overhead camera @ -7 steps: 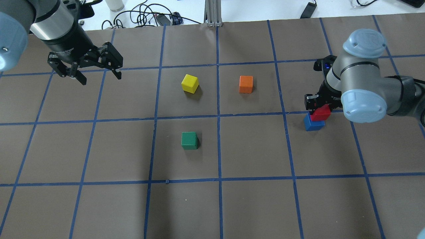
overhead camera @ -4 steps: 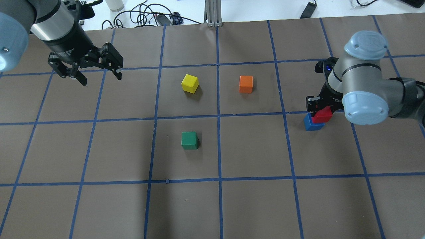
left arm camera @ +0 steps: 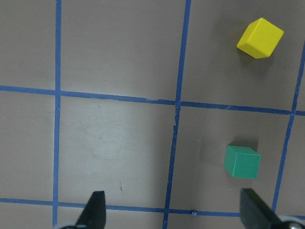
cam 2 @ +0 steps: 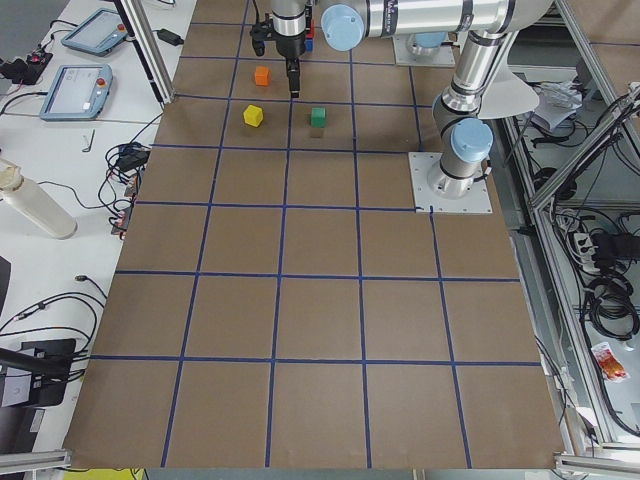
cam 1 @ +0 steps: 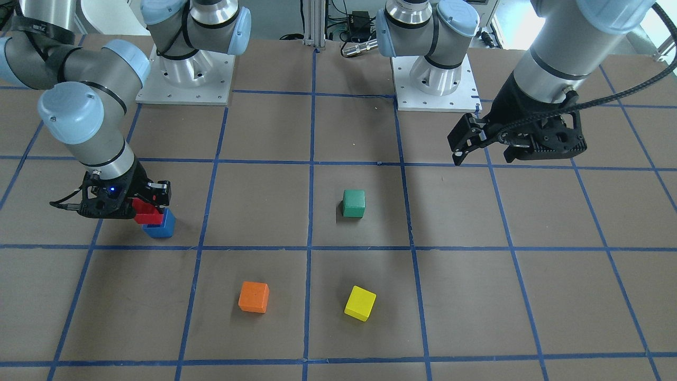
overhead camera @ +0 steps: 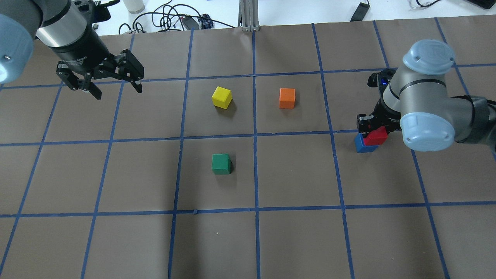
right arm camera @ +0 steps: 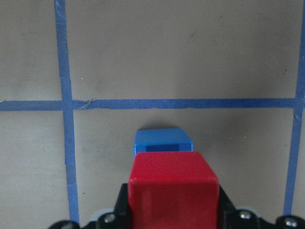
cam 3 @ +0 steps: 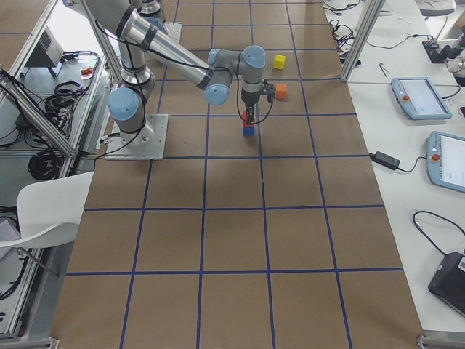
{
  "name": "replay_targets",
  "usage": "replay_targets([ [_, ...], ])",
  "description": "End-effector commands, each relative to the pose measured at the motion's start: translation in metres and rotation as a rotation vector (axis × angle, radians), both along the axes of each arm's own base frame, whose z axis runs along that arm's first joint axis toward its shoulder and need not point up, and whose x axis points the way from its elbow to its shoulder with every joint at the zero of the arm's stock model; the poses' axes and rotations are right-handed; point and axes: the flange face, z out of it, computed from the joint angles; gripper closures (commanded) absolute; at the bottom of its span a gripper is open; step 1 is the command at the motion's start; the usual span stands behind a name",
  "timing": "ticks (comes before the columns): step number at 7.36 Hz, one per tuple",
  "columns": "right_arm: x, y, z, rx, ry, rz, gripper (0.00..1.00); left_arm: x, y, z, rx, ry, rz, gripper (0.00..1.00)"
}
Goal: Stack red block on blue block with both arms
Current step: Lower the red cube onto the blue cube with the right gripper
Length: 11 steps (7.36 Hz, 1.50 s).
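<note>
Brown paper table [cam 1: 529, 296], gridded in blue tape.

Front-facing view: right gripper [cam 1: 147, 211] at the view's left, fingers clamped on the red block [cam 1: 142, 216]. Red block sits over the blue block [cam 1: 164, 228], overlapping its top and offset toward the arm; contact between the two cannot be told. Left gripper [cam 1: 482, 157] at the view's right, raised, fingers spread wide, nothing between them. Green block [cam 1: 353, 203] mid-table; orange block [cam 1: 254, 297] and yellow block [cam 1: 360, 303] nearer the camera, well apart from the blue block.

Overhead view: red block covers the blue block's far right part, blue showing at left and near edges. Left gripper far left, wide and empty.

Exterior left view: left gripper hangs between orange and green blocks; red and blue blocks too small to judge.

Exterior right view: right arm reaches out, gripper pointing down, red above blue beneath it, orange block near.

Left wrist view: two fingertips far apart at the bottom edge, bare paper between; green block near the right tip, yellow block far right.

Right wrist view: red block gripped at bottom centre, blue block's top showing just beyond it.
</note>
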Motion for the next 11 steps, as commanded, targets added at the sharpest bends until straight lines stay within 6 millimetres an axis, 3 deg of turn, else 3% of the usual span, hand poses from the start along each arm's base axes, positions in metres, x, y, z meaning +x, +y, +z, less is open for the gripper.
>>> replay_targets([
  [1,0.0001,-0.0012,-0.0021,0.005,-0.004,0.0,1.0,-0.0002,0.0,-0.0007,0.001,0.002,0.0,0.0],
  [5,0.0011,-0.0011,-0.0037,-0.001,-0.012,0.003,0.98,-0.0002,0.0,-0.0007,0.001,0.002,0.0,0.0],
  [8,0.001,-0.0014,-0.006,0.003,-0.013,0.01,0.91,-0.0001,-0.0008,0.0007,0.0,0.002,0.0,0.0],
  [9,0.001,-0.0016,-0.0067,0.005,-0.014,0.012,0.85,-0.0001,-0.0007,-0.0001,0.001,0.002,0.0,0.0],
  [11,0.0012,-0.0012,-0.0081,0.007,-0.016,0.009,0.52,-0.0001,-0.0005,-0.0009,0.003,0.002,0.0,0.0],
])
